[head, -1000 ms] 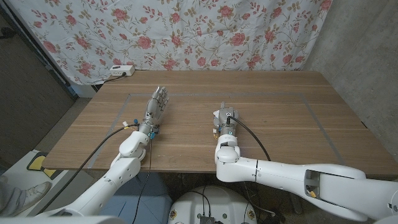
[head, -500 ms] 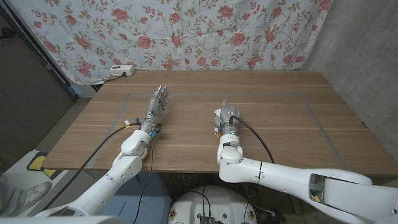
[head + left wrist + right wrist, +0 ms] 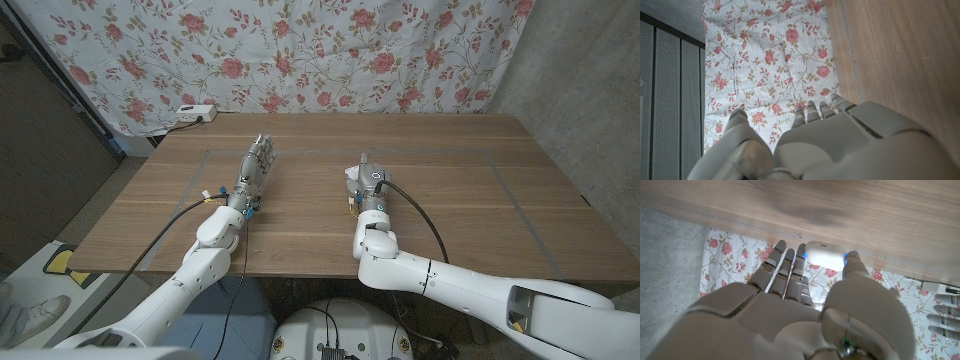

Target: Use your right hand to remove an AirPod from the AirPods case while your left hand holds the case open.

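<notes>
The white AirPods case (image 3: 825, 255) is held shut above the wooden table (image 3: 450, 200), seen as a small white shape (image 3: 351, 176) at the tips of my right hand (image 3: 364, 188). In the right wrist view my right hand (image 3: 790, 315) reaches out with its fingers (image 3: 790, 262) on one side of the case and the thumb on the other, close against it; it is gripped between them. My left hand (image 3: 253, 167) hovers stretched out above the left side of the table, fingers straight and apart, holding nothing, well away from the case. The left wrist view looks along the back of my left hand (image 3: 815, 145).
A white power strip (image 3: 195, 113) sits at the table's far left edge below the floral curtain (image 3: 320, 50). Thin taped lines (image 3: 430, 152) mark a rectangle on the table. A grey wall stands to the right.
My right hand has risen slightly, with its fingers around the case. My left hand has crept slightly forward.
</notes>
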{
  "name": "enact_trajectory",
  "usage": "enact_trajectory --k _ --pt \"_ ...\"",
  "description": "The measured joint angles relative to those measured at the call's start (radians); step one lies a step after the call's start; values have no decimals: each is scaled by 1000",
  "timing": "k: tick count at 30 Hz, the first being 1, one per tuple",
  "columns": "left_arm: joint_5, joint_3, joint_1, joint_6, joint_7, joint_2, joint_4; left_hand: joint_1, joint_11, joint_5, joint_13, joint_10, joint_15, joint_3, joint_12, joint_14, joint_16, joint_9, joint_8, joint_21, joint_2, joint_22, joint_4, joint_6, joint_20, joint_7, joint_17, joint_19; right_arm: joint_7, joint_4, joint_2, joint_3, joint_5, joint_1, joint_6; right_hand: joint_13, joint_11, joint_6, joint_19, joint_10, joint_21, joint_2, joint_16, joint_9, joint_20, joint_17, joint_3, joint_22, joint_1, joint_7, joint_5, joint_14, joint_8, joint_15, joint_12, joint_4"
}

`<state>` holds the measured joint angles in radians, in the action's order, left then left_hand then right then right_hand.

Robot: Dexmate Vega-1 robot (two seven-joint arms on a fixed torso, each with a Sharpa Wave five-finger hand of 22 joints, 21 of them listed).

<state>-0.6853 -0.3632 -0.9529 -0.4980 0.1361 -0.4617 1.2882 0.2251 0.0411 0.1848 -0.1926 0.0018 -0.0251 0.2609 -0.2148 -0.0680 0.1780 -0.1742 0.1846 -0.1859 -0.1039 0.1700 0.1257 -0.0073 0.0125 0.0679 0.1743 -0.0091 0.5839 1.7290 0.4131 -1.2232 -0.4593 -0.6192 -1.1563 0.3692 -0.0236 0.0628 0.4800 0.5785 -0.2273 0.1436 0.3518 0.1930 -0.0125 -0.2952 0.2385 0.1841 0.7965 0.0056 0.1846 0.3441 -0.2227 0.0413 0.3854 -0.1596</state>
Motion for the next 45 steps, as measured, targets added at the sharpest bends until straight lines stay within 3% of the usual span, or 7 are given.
enact_trajectory --k 1,3,10,12,29,37,45 --pt "-3 0 -1 4 -5 0 5 0 0 0 0 0 0 0 0 0 0 0 0 0 0 0 0 0 0 0 0 0 0 41 17 50 -2 -29 5 0 2 0 0 2 0 0 0 0 0 0 0 0 0 0 0 0 0 0 0 0" --pt "-4 1 -5 4 -11 2 14 0 0 0 0 0 0 0 0 0 0 0 0 0 0 0 0 0 0 0 0 0 0 61 26 68 -6 -38 11 0 5 0 0 5 0 0 0 0 0 0 0 0 0 0 0 0 0 0 0 0" --pt "-2 -4 -17 4 -17 19 42 -5 0 0 0 0 -4 0 0 -4 0 0 0 0 5 0 0 1 0 -1 0 0 -11 78 36 82 -14 -45 36 5 9 11 0 9 0 0 4 0 0 -5 -3 0 0 0 0 10 0 0 8 3" --pt "-5 -5 -19 2 -36 27 48 -5 0 0 0 0 -4 0 0 -4 0 0 0 0 5 0 0 5 0 -5 0 0 -16 141 74 133 -19 -78 46 5 9 11 0 9 0 -2 12 0 0 -6 -4 0 2 0 0 10 0 0 8 4" --pt "8 -20 -40 -17 -85 65 87 8 9 0 0 25 -7 12 -4 -7 0 0 6 0 0 0 12 35 0 -16 0 0 -46 249 145 233 -52 -143 146 9 7 14 5 14 0 -3 12 0 6 -14 -11 0 2 4 0 10 0 0 16 11" --pt "11 -26 -43 -33 -105 97 80 63 26 -4 0 74 -16 48 -19 17 8 0 31 0 -13 0 33 133 0 3 -2 0 -54 280 159 285 -59 -171 206 15 4 18 5 25 0 -8 19 0 6 -18 -15 0 -3 7 -1 10 0 0 16 15" --pt "52 -48 -38 -67 -137 134 61 137 14 -4 0 86 -12 120 -19 31 8 -5 25 0 -86 0 35 141 -9 9 -2 9 -68 310 164 343 -44 -201 269 15 1 18 5 31 0 -11 19 0 6 -23 -15 0 -6 7 -1 10 0 0 16 15"
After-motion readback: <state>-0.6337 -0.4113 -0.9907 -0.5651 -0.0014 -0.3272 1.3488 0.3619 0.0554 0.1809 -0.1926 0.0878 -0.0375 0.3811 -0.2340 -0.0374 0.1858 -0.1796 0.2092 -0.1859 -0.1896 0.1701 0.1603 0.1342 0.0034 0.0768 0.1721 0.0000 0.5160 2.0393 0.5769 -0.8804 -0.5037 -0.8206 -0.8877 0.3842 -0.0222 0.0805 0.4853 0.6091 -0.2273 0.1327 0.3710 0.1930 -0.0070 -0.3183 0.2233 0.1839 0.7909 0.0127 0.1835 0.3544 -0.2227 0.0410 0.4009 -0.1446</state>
